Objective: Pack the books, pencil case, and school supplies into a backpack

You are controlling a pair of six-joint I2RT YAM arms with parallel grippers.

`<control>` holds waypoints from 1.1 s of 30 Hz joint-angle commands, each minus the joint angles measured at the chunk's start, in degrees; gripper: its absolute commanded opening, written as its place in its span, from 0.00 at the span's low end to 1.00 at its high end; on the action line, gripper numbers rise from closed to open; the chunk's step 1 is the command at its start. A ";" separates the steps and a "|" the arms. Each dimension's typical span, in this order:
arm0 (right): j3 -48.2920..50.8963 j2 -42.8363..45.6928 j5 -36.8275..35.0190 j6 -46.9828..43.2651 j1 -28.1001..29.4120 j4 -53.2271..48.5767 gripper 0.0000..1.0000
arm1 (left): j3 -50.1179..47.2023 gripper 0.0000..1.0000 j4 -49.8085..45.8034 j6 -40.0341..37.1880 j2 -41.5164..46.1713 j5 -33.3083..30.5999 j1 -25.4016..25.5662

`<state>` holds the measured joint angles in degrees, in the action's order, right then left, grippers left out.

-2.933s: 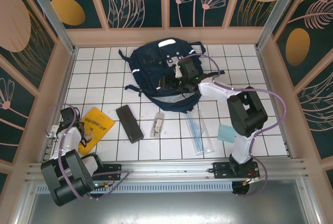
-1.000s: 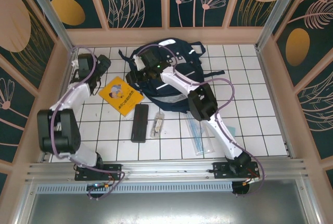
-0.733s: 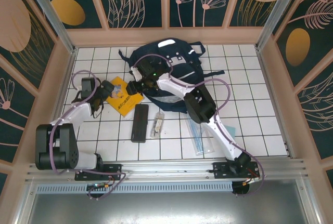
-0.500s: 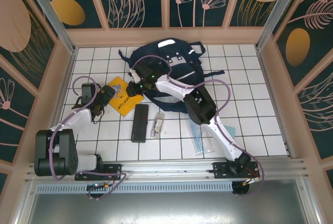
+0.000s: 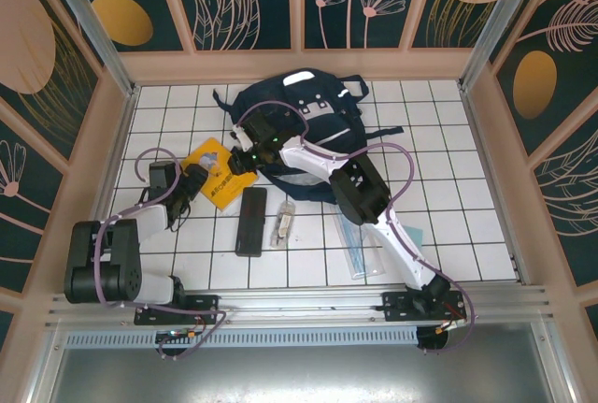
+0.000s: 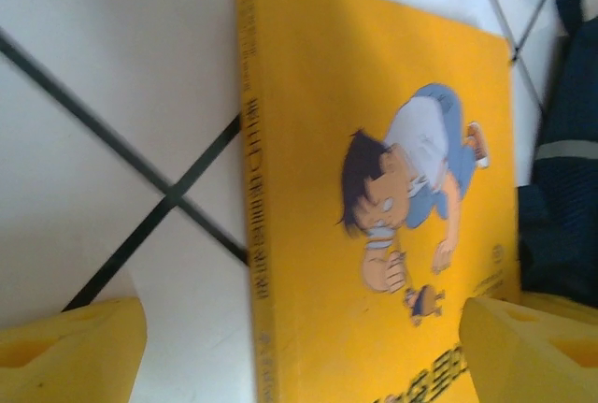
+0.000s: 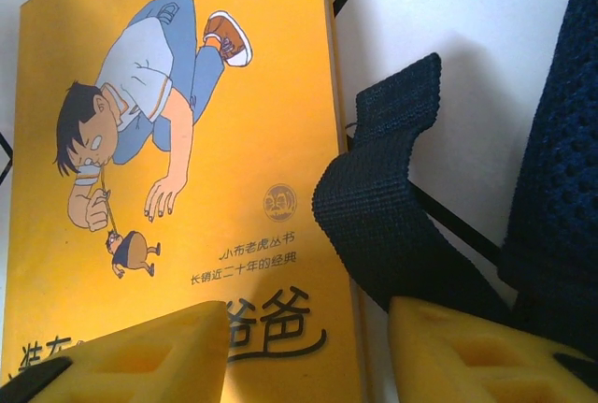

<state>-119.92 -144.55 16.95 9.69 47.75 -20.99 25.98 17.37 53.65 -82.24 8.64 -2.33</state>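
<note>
on the white tiled table (image 5: 467,141), items as found:

- backpack (image 5: 299,113): navy with white stripes, lying flat at the far middle of the tiles. a dark strap (image 7: 392,207) runs off its left side onto the tile and ends at the book's right edge.
- book (image 5: 217,177): yellow-orange, with a cartoon boy on the cover. it lies flat on the tiles just left of the backpack, outside it.
- pencil case (image 5: 249,222): black, long and flat, on the near side of the book.
- small clear tube (image 5: 283,223): just right of the pencil case, not touching it.
- ruler set (image 5: 358,249): clear and bluish, further right, partly under the right arm (image 5: 374,202).
- teal pad (image 5: 416,235): just right of the ruler set, partly hidden by the same arm.
- left gripper (image 5: 192,188): low over the tile at the book's left edge. in the wrist view its yellow fingers (image 6: 75,347) stand wide apart, so the jaws are open with nothing clamped. the book's spine lies in the gap, and one finger overlaps its near corner.
- right gripper (image 5: 245,158): stretched over the bag's left side to the book's right edge. its jaws are open with a clear gap. one finger (image 7: 140,356) is above the printed title and the other above the strap. nothing is gripped.
</note>
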 commanded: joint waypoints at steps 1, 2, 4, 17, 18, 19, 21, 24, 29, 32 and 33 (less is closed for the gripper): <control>3.25 -0.73 6.03 1.44 1.65 -3.95 0.46 | -2.60 0.84 14.90 3.50 -7.69 12.99 1.13; 3.37 -0.84 6.36 1.53 1.65 -3.65 0.45 | -2.64 0.82 17.11 4.27 -8.84 14.38 1.41; 3.35 -0.91 6.34 1.53 1.59 -3.35 0.42 | -1.72 0.82 18.37 4.69 -10.18 15.53 2.29; 3.76 -1.47 4.28 3.06 0.62 -2.30 0.32 | 4.24 0.82 14.39 5.52 -4.75 20.78 6.37; 3.96 -1.35 4.83 3.42 0.44 -1.84 0.32 | 4.34 0.83 13.91 5.89 -3.76 20.88 6.85; 4.07 -1.14 5.54 3.73 0.20 -1.52 0.32 | 4.31 0.83 13.89 6.74 -3.15 21.13 7.43; 4.33 -0.16 6.87 4.49 -0.11 -1.29 0.32 | 3.86 0.83 14.82 8.41 -2.67 21.29 8.39; 6.72 3.79 8.65 4.51 -0.23 -0.07 0.32 | 3.52 0.84 13.97 7.94 -2.69 19.03 9.18; 11.83 9.55 10.85 5.25 -0.55 2.14 0.32 | 3.15 0.84 14.46 7.58 -4.11 16.39 9.24; 13.85 11.02 12.21 5.99 -0.59 2.72 0.32 | 4.12 0.85 12.42 5.87 -5.76 14.09 9.21; 14.72 11.51 12.40 6.26 -0.56 3.14 0.32 | 4.32 0.84 11.91 5.61 -6.29 13.48 9.26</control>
<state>-107.31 -136.38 22.85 14.11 44.95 -18.79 28.62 28.69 59.59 -87.00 19.68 6.42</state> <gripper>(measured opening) 0.317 0.845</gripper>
